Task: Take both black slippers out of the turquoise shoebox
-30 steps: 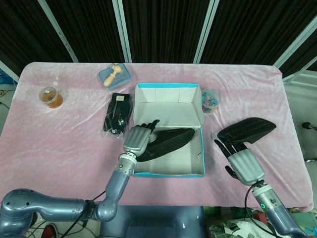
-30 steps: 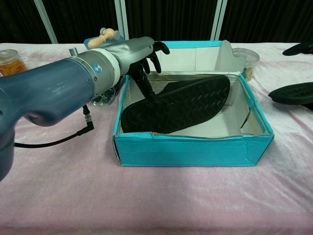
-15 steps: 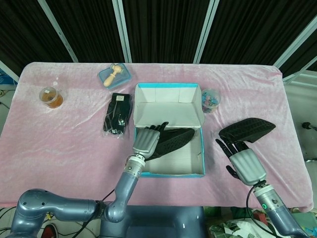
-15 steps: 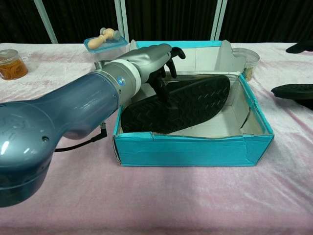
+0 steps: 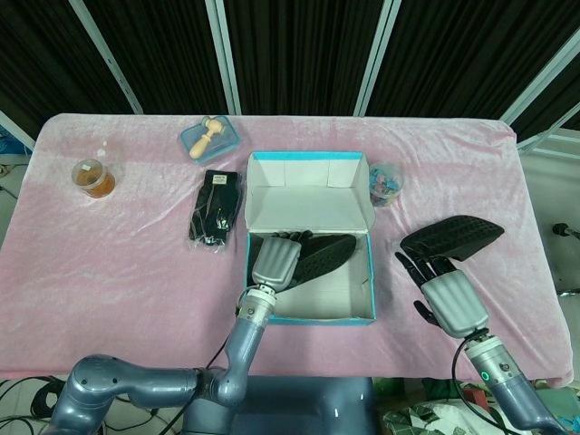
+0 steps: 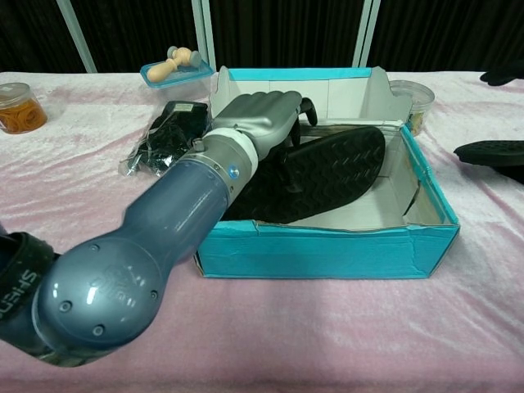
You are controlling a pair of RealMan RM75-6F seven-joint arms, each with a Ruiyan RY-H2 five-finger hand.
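Note:
The turquoise shoebox (image 5: pixel 371 272) (image 6: pixel 327 250) stands open mid-table. One black slipper (image 5: pixel 328 250) (image 6: pixel 336 168) lies inside it, sole up, slanting from the near left corner to the far right. My left hand (image 5: pixel 275 260) (image 6: pixel 262 115) is over the slipper's left half, back up, fingers bent down and touching the sole; no closed hold shows. The other black slipper (image 5: pixel 453 237) (image 6: pixel 491 153) is held up above the pink cloth to the right of the box. My right hand (image 5: pixel 449 299) holds it, fingers apart.
A black packet of gloves (image 5: pixel 216 210) (image 6: pixel 168 131) lies left of the box. Behind it sits a blue-lidded tub (image 5: pixel 210 136) with a wooden piece on top. An orange-filled jar (image 5: pixel 93 177) stands far left, and a small clear cup (image 5: pixel 385 181) by the box's far right corner.
My left hand has moved right, from the box's left wall to over the slipper, with its fingers down on the sole. The slipper and my right hand have barely moved.

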